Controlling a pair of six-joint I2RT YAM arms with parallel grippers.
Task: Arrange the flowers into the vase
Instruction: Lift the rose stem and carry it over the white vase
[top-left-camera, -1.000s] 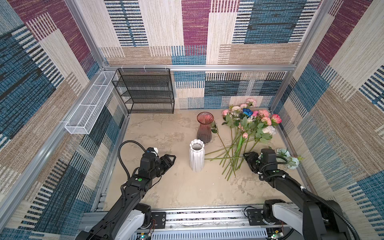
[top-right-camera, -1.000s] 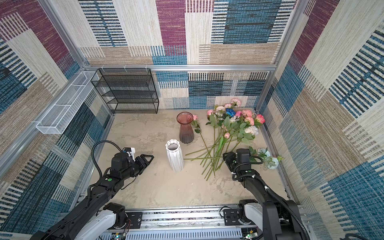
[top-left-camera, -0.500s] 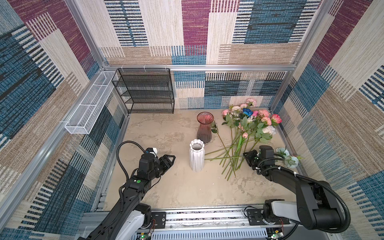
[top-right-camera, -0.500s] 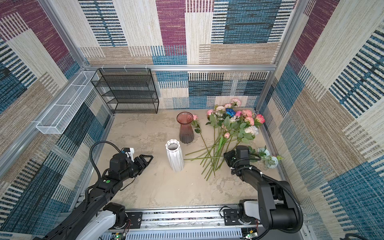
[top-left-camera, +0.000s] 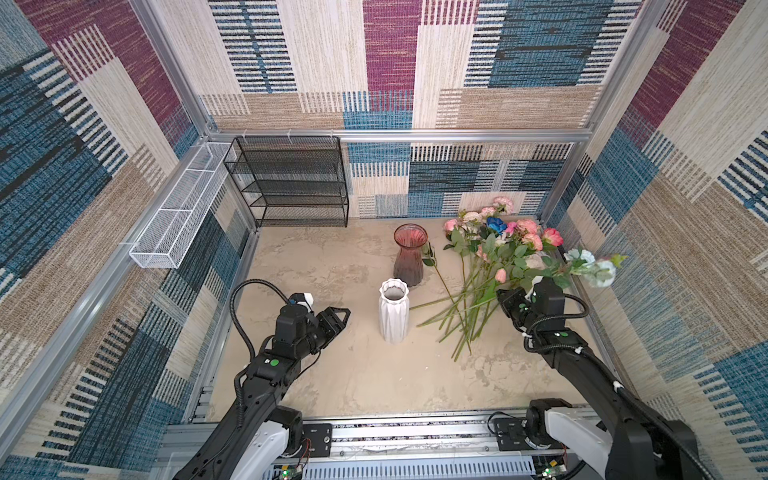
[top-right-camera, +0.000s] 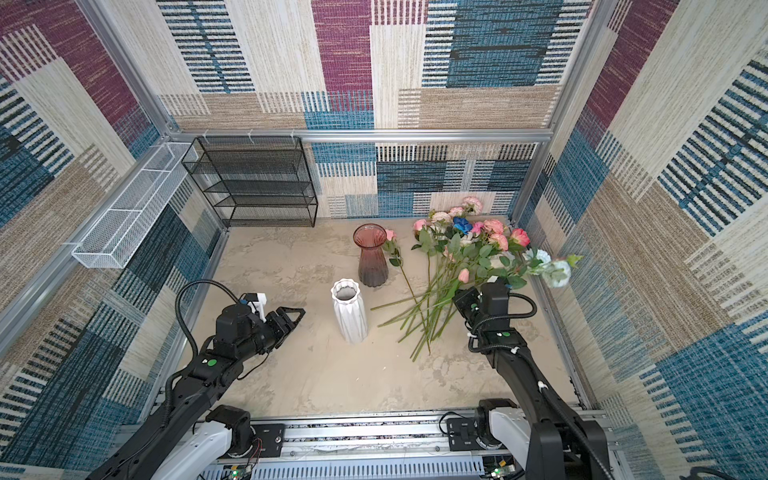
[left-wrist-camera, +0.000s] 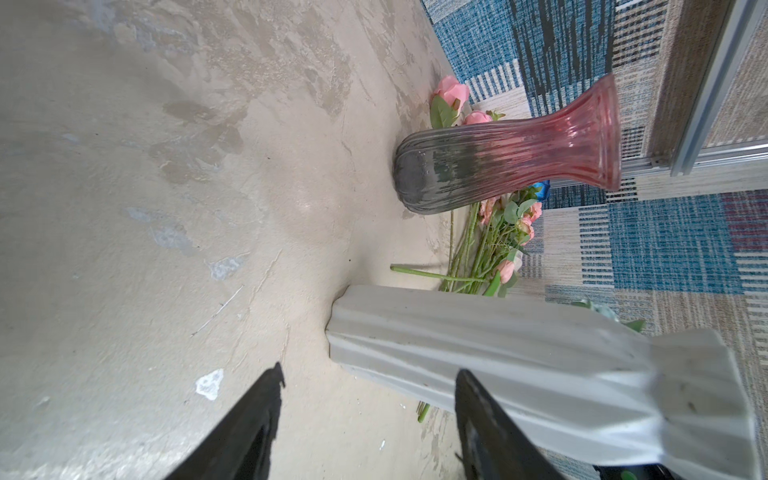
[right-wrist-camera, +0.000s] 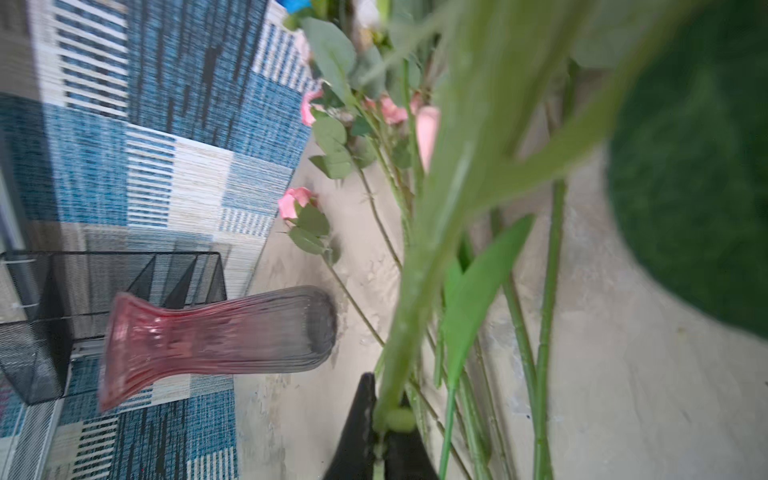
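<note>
The flowers lie heaped at the right of the table, heads toward the back wall and stems fanned toward the white vase. One pink bloom lies beside the pink vase. Both vases look empty. The right tool is clenched midway up the stem of a pale-blue flower, whose heads hang near the right wall. The left tool stands released just beside the white vase, holding nothing.

The stems probably handle light and wiry, head-heavy, with leaves that snag neighbours. A grip on bare stem suits steering into a narrow mouth. Whether the held stem is clear of the heap is hard to tell, as the wrist view is blurred.

A second ago the right tool was half-open at the stems and the pale-blue flower lay lower; now the tool is shut and the heads have risen. The left arm has hardly moved.
</note>
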